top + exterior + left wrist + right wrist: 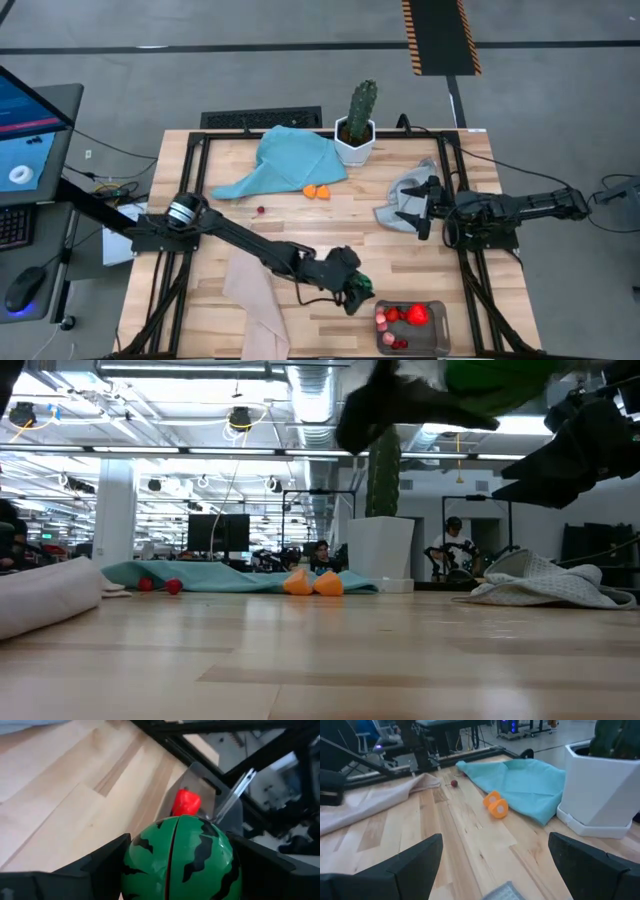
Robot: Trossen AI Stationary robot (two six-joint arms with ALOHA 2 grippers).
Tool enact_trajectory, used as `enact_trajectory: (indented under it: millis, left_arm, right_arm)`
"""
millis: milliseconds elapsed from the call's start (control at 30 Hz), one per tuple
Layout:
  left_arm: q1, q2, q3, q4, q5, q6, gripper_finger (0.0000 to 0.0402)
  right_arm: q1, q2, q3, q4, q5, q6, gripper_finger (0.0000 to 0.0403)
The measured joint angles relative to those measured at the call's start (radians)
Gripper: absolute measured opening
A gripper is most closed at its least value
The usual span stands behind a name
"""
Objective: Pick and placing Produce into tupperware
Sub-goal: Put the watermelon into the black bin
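Observation:
My left gripper (356,291) hangs over the near part of the table, just left of the tupperware (438,338), and is shut on a green striped ball (182,855). In the low view the ball (500,380) shows high above the tabletop. The dark grey tub holds red and pink produce (405,317); one red piece (186,802) shows beyond the ball. Two orange pieces (318,191) and a small red piece (261,210) lie on the wood near a teal cloth (285,160). My right gripper (495,870) waits open at the right, over a grey cloth (400,195). My left gripper pinches the green striped ball between its two fingers, one on each opposite side (134,865). The fingers slant downward, pointing from the table's left toward the tupperware. The ball is lifted clear of the table, its dark seam running upright between the fingers.
A cactus in a white pot (356,135) stands at the far edge, beside the teal cloth. A beige cloth (255,300) lies near the front left. Black frame rails (460,180) run along the table's sides. Bare wood lies in the middle.

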Motion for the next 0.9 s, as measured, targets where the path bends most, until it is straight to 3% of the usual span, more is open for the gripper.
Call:
enact_trajectory:
  millis: [267,467,633,900]
  left_arm:
    - [-0.024,0.175,0.323,-0.243,0.012,0.144,0.0298]
    - [-0.053,0.268,0.489,-0.349,0.009,0.275,0.0298]
    - [-0.067,0.322,0.543,-0.425,0.03,0.372,0.0299]
    - [-0.062,0.319,0.548,-0.374,0.077,0.402,0.0299]
  right_arm:
    - [0.0,0.001,0.0,-0.019,0.001,0.0,0.0386]
    - [0.0,0.0,0.0,-0.022,0.0,0.0,0.0386]
    - [0.0,0.0,0.0,-0.031,0.001,0.0,0.0386]
    - [0.0,0.0,0.0,-0.034,0.0,0.0,0.0386]
